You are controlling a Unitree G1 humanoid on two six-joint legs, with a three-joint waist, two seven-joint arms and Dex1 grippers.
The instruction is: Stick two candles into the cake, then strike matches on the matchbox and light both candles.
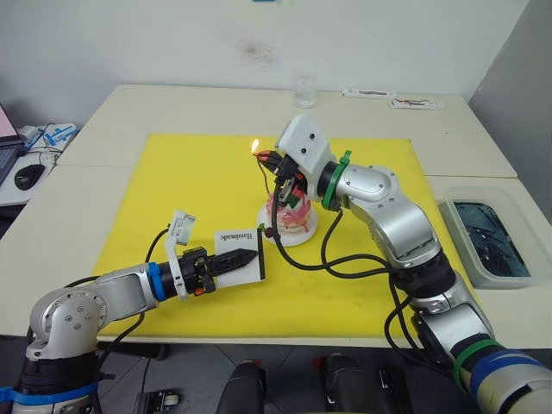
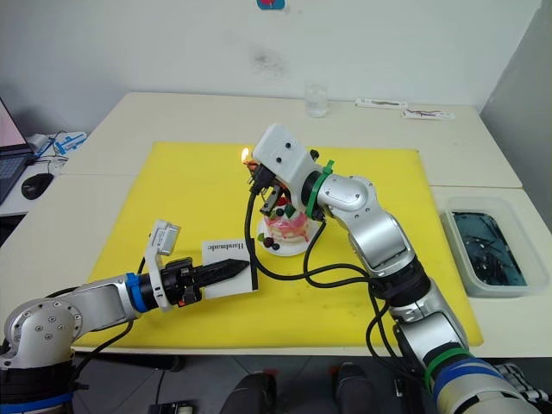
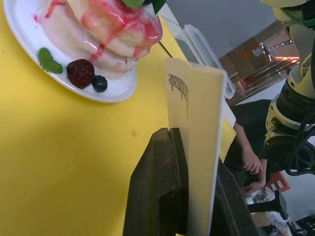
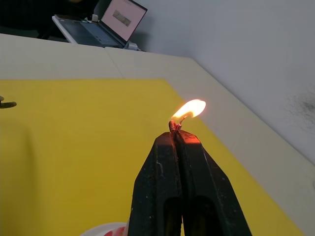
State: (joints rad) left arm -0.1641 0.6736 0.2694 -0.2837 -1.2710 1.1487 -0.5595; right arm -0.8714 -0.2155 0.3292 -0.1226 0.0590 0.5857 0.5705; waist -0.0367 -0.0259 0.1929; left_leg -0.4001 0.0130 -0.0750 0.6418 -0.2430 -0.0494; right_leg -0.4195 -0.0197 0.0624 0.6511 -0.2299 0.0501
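While one match burns, one cake.

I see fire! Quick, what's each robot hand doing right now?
Left gripper: shut on the matchbox.
Right gripper: shut on a burning match.

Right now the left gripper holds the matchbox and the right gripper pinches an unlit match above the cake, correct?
Not quite: the match is burning, with a flame at its tip in the right wrist view. The rest holds: the left gripper holds the matchbox, and the right gripper pinches the match above the cake.
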